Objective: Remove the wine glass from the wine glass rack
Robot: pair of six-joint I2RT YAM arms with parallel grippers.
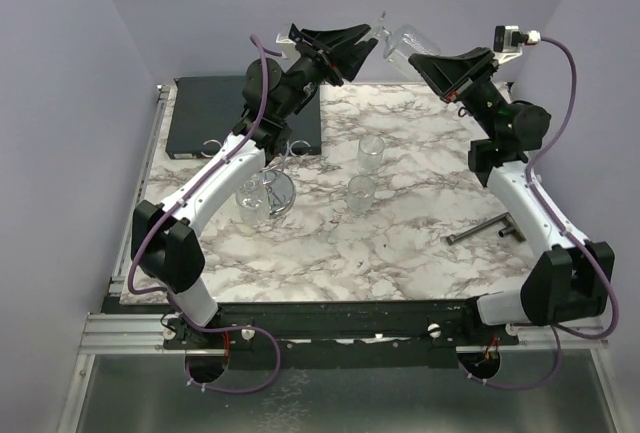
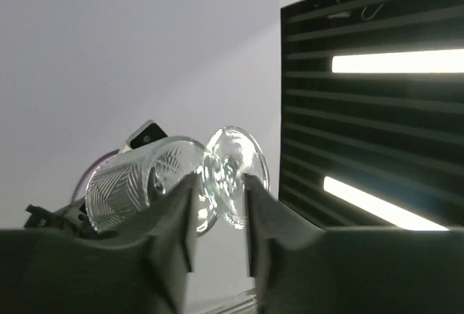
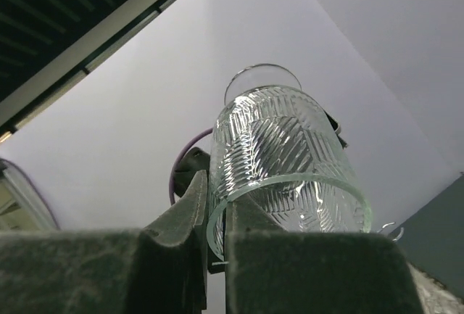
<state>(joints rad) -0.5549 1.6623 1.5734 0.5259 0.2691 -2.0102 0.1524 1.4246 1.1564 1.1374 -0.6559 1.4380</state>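
Left pincer (image 2: 220, 209): narrow; I have let go of the glass (image 2: 138, 183) and am opening, with my fingertips still close by the round foot.
Right pincer (image 3: 216, 238): narrow; I pinch the rim of the bowl, and the rim passes between my two fingers.
Glass: in the air, lying on its side between my two pincers, with the foot at the left pincer and the mouth at the right one.
Rack (image 1: 280, 193): on the table (image 1: 420, 253), low under my left pincer, well apart from the glass.
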